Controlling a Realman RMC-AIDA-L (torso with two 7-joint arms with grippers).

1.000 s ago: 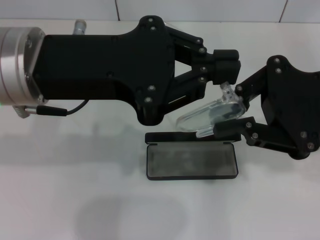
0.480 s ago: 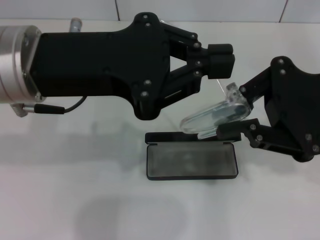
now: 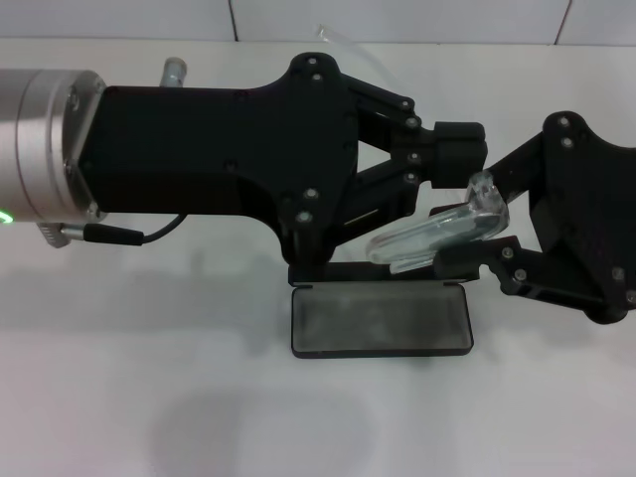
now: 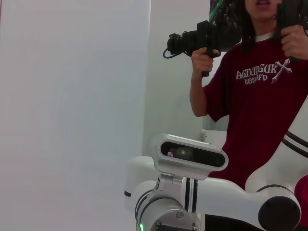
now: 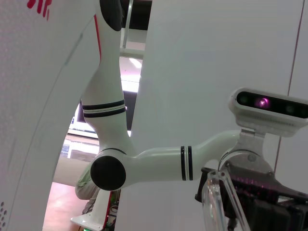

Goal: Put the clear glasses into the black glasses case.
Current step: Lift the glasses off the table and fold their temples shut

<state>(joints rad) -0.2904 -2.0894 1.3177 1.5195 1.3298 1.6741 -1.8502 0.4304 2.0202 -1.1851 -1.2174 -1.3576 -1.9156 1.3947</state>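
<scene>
The black glasses case (image 3: 383,323) lies open on the white table, grey lining up, its lid (image 3: 348,271) standing along the far edge. Just above the lid hang the clear glasses (image 3: 432,237), tilted, with my right gripper (image 3: 462,224) shut on their lens from the right. My left gripper (image 3: 457,149) reaches in from the left and is shut just above the glasses' corner, seemingly on a thin clear arm (image 3: 343,42) whose curve shows past its far side. A clear edge of the glasses (image 5: 216,202) shows in the right wrist view.
The left arm's silver wrist (image 3: 45,144) and cable (image 3: 149,227) hang over the table's left half. White table (image 3: 199,397) lies in front of the case. A person (image 4: 260,91) and the robot's right arm (image 4: 192,156) show in the left wrist view.
My left gripper has shifted right and slightly down, closer to the glasses' corner. The glasses have moved a little right and turned flatter in the right gripper. The case has not moved.
</scene>
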